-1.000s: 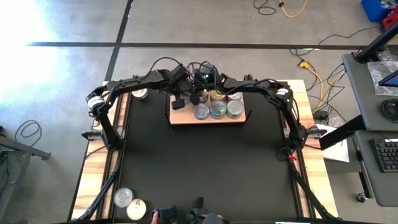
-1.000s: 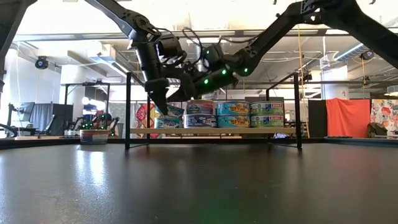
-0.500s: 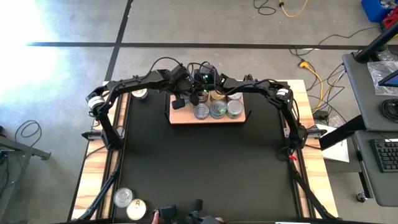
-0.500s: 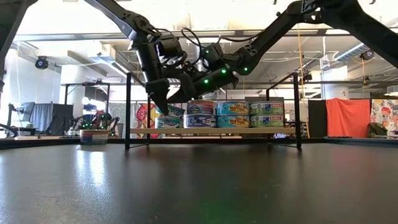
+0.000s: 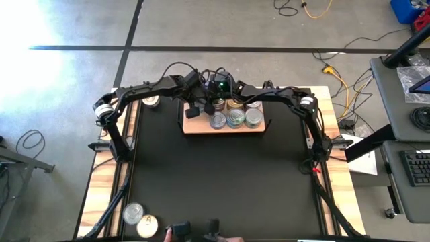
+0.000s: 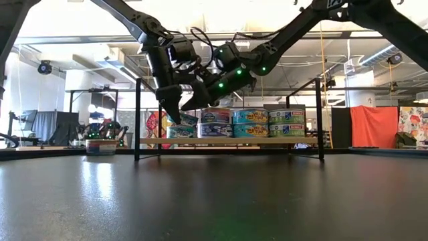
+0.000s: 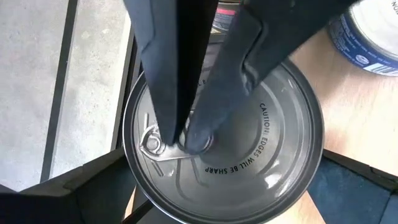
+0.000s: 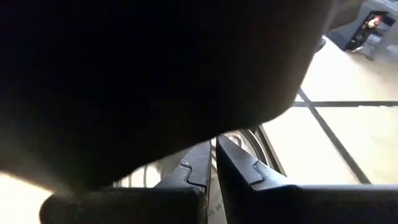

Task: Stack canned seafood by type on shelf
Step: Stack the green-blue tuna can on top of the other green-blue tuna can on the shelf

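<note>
Shelf (image 5: pixel 225 128) at the far middle of the table (image 5: pixel 222 181), carrying tins (image 5: pixel 235 119) stacked two high in a row toward its right end. Left gripper (image 5: pixel 193 111) over the shelf's left end, above a stack of two tins; right gripper (image 5: pixel 209 104) just beside it, its fingertips resting on the upper tin's lid. One tin (image 5: pixel 151 101) behind the left arm at the far left edge. Two tins (image 5: pixel 140 218) at the near left corner.
</note>
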`<action>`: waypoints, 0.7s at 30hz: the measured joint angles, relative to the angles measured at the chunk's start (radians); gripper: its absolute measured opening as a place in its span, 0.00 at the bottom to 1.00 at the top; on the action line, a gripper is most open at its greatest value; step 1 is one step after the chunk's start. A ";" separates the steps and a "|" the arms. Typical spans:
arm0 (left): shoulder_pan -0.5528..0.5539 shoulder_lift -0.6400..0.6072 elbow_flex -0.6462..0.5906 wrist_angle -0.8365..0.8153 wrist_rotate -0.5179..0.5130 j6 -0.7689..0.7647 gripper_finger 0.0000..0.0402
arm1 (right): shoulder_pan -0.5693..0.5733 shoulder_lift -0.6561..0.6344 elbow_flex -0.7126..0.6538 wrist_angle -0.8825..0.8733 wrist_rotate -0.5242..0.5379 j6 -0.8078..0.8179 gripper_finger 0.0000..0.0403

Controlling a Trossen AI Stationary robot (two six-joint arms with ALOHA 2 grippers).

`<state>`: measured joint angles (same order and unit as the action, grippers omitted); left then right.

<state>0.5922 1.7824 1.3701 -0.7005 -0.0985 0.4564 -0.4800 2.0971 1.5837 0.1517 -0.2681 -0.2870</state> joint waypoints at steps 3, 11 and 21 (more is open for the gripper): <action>0.000 0.000 0.000 -0.003 0.001 -0.001 0.99 | 0.025 -0.016 -0.001 -0.019 0.066 -0.056 0.04; 0.005 0.000 0.003 0.011 0.011 -0.009 0.99 | 0.083 -0.045 -0.007 -0.056 0.175 -0.189 0.04; 0.005 0.000 0.003 0.000 0.011 -0.003 0.99 | 0.165 -0.054 -0.050 -0.068 0.365 -0.186 0.04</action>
<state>0.5976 1.7821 1.3735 -0.7005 -0.0879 0.4533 -0.3145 2.0426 1.5339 0.0833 0.0967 -0.4726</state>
